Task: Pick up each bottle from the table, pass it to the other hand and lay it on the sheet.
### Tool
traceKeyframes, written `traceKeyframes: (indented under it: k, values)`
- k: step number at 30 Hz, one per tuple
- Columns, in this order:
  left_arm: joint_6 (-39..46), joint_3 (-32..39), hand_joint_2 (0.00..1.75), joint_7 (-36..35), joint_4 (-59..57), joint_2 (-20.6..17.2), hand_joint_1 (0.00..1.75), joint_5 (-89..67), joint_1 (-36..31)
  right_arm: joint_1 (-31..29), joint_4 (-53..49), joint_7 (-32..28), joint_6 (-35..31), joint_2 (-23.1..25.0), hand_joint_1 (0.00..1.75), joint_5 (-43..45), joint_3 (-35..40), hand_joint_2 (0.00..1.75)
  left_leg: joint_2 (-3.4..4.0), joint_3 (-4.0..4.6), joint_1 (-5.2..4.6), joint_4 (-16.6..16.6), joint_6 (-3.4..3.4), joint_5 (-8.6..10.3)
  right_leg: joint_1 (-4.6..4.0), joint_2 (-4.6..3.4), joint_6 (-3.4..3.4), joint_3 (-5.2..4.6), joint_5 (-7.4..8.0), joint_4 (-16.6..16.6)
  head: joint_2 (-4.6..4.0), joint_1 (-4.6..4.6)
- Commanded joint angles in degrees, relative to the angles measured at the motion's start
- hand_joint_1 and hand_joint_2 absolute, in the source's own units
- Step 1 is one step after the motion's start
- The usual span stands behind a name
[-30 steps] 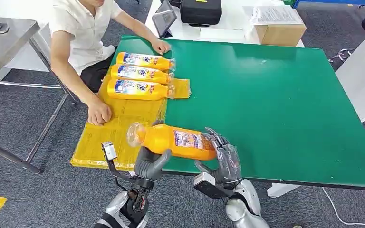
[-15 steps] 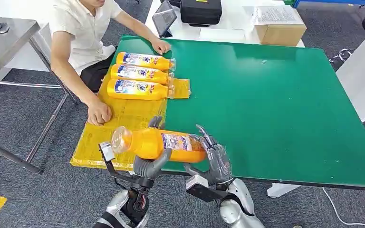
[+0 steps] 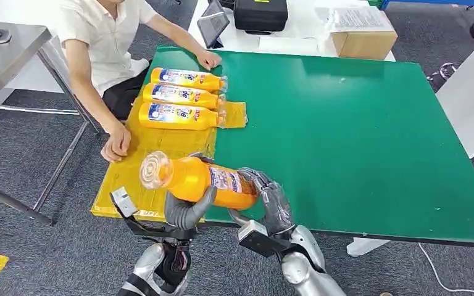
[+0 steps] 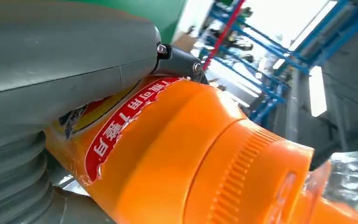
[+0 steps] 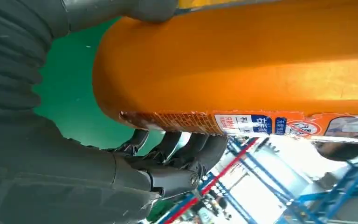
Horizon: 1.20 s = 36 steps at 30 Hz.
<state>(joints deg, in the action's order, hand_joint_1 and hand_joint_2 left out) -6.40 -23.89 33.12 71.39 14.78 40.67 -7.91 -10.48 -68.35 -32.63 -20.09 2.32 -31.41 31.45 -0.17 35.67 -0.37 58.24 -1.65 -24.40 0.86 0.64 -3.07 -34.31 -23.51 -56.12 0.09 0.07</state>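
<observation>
Mid-handover at 6 o'clock on the table's near edge, my left hand [image 3: 188, 206] and right hand [image 3: 270, 197] both grip the orange bottle [image 3: 200, 179]; I'd free the right only once the left is firm, then lay it on the yellow sheet [image 3: 160, 151] at 9.

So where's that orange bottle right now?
In the head view, the orange bottle is held between both hands, left hand and right hand, above the table's near edge.

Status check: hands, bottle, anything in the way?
Both hands, left and right, grip bottle above table edge. Three bottles on sheet. Person's hand rests on sheet.
</observation>
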Motion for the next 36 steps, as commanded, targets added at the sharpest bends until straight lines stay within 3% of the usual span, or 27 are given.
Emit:
traceKeyframes:
  k: [1,2,3,4,5,6,14,15,16,17,18,19,27,28,29,31,32,34,35,36]
  values:
    - [0.9,-1.41,1.75,1.31,4.25,-1.03,1.75,-1.85,-1.5,-1.05,5.1,2.32,8.63,-0.98,1.03,3.07,3.63,1.75,-0.04,-0.12,0.07,-0.03,0.08,-0.03,-0.07,0.02,0.08,0.14,-0.03,0.06,0.0,0.02]
    - [0.9,-1.41,1.75,1.31,4.25,-1.03,1.75,-1.85,-1.5,-1.05,5.1,2.32,8.63,-0.98,1.03,3.07,3.63,1.75,-0.02,-0.2,0.08,-0.02,0.11,-0.07,-0.08,0.0,0.11,0.22,-0.06,0.06,0.0,0.0]
    - [0.9,-1.41,1.75,1.31,4.25,-1.03,1.75,-1.85,-1.5,-1.05,5.1,2.32,8.63,-0.98,0.93,3.07,3.63,1.75,-0.05,-0.16,0.05,-0.04,0.09,-0.04,-0.05,0.03,0.09,0.18,-0.05,0.05,0.0,0.02]
    - [0.69,-1.17,1.75,1.4,4.08,-0.97,1.75,-1.91,-1.4,-1.24,5.44,2.6,10.78,-1.25,0.35,3.89,3.92,1.75,-0.07,-0.13,0.09,-0.02,0.09,-0.03,-0.08,0.06,0.09,0.16,-0.04,0.06,0.0,0.02]
    - [0.64,-1.03,1.75,1.41,3.87,-0.92,1.75,-1.89,-1.42,-1.33,5.8,2.61,11.22,-1.44,0.07,3.78,4.18,1.75,-0.09,-0.22,0.08,-0.02,0.11,-0.06,-0.08,0.07,0.12,0.24,-0.08,0.05,0.0,0.02]
    - [0.53,-0.85,1.75,1.44,3.85,-0.86,1.75,-1.78,-1.39,-1.26,6.02,2.6,11.58,-1.46,0.0,3.78,4.28,1.75,-0.08,-0.12,0.08,-0.02,0.08,-0.03,-0.08,0.06,0.09,0.15,-0.03,0.06,0.0,0.02]
    - [3.62,-1.81,1.75,2.98,5.05,-1.38,1.75,-6.4,-1.01,1.42,3.1,2.59,15.77,-1.97,0.0,7.13,3.68,1.75,-0.12,-0.29,0.08,-0.05,0.13,-0.09,-0.07,0.09,0.14,0.32,-0.13,0.06,0.0,0.02]
    - [4.63,-1.61,1.75,3.3,5.59,-1.48,1.75,-7.3,-0.88,2.49,1.79,-0.56,11.44,-1.82,0.0,5.43,2.95,1.75,-0.12,-0.15,0.07,-0.03,0.1,-0.05,-0.07,0.1,0.1,0.19,-0.08,0.06,0.0,0.02]
    - [6.62,-1.36,1.75,3.47,6.57,-1.46,1.75,-8.79,-0.94,3.65,-1.27,-7.37,0.73,-1.29,0.0,2.4,2.25,1.75,-0.13,-0.25,0.09,-0.03,0.12,-0.09,-0.09,0.1,0.13,0.29,-0.12,0.06,0.0,0.02]
    - [11.37,-0.43,1.75,2.52,7.23,-1.45,1.59,-10.9,-0.92,5.31,-5.79,-7.37,-10.89,-1.07,0.0,0.4,-0.42,1.75,-0.14,-0.15,0.07,-0.01,0.11,-0.07,-0.07,0.12,0.11,0.17,-0.11,0.03,0.0,0.0]
    - [13.42,0.11,1.75,1.83,7.4,-1.51,1.62,-11.43,-0.9,5.78,-7.01,-7.37,-15.66,-1.15,0.0,-0.84,-2.14,1.75,-0.17,-0.19,0.1,0.04,0.14,-0.12,-0.1,0.15,0.15,0.23,-0.17,-0.01,0.0,0.02]
    - [16.58,1.35,1.75,2.03,7.8,-1.64,1.75,-12.52,-1.06,7.45,-11.62,-7.37,-19.91,0.09,0.0,-3.62,-9.04,1.75,-0.18,-0.06,0.06,0.02,0.09,-0.05,-0.05,0.16,0.1,0.07,-0.1,-0.01,0.0,0.0]
    - [16.56,1.91,1.75,2.05,7.8,-1.74,1.75,-12.54,-1.11,7.38,-11.92,-7.37,-19.91,-1.08,0.0,-2.58,-9.07,1.75,-0.12,-0.22,0.07,-0.01,0.14,-0.09,-0.07,0.07,0.14,0.27,-0.1,0.03,0.0,0.06]
    - [16.78,2.13,1.75,1.92,7.81,-1.58,1.75,-12.21,-1.13,8.6,-18.16,-7.37,-19.91,1.6,0.0,-7.33,-14.4,1.75,0.0,-0.14,0.05,-0.01,0.12,-0.08,-0.05,-0.05,0.12,0.14,-0.05,0.03,0.0,0.04]
    - [18.15,3.4,1.75,1.39,8.84,-0.35,1.75,-11.72,-1.04,10.84,-35.12,-7.37,-19.91,8.26,0.0,-18.59,-25.7,1.75,0.06,-0.29,0.06,-0.04,0.16,-0.14,-0.06,-0.11,0.17,0.29,-0.09,0.04,0.0,0.02]
    - [23.47,4.56,1.75,1.27,10.62,0.52,1.75,-13.51,-0.96,11.0,-44.87,-7.37,-19.91,12.25,0.0,-15.08,-34.97,1.75,-0.08,0.21,-0.04,0.25,0.15,-0.14,0.04,0.05,0.15,-0.24,-0.19,-0.37,0.0,0.04]
    - [28.39,5.08,1.75,0.58,11.35,0.71,1.75,-15.23,-0.89,11.48,-49.41,-7.37,-19.91,13.87,0.0,-10.09,-41.73,1.75,-0.05,-0.03,0.04,0.39,0.27,-0.35,-0.04,0.0,0.28,0.0,-0.38,-0.51,0.0,0.04]
    - [33.0,4.36,1.75,0.98,10.04,-0.35,1.75,-18.08,-1.46,12.91,-49.53,-7.37,-19.91,13.87,0.0,-4.26,-45.26,1.75,-0.21,0.3,-0.07,0.2,0.1,-0.05,0.06,0.17,0.09,-0.28,-0.15,-0.32,0.0,0.04]
    - [34.88,4.0,1.75,2.16,8.29,-0.42,1.75,-19.64,-1.77,14.06,-49.15,-7.37,-19.91,11.89,0.0,-0.66,-46.67,0.0,-0.24,0.1,0.01,0.14,0.14,-0.1,-0.02,0.19,0.13,-0.07,-0.18,-0.19,0.0,-0.02]
    - [36.43,4.6,1.75,3.5,7.5,-1.01,1.75,-20.91,-1.84,14.45,-47.27,-7.37,-19.91,13.3,0.0,1.3,-45.91,0.0,-0.31,-0.21,0.08,0.05,0.19,-0.2,-0.08,0.25,0.19,0.24,-0.29,-0.07,0.0,-0.07]
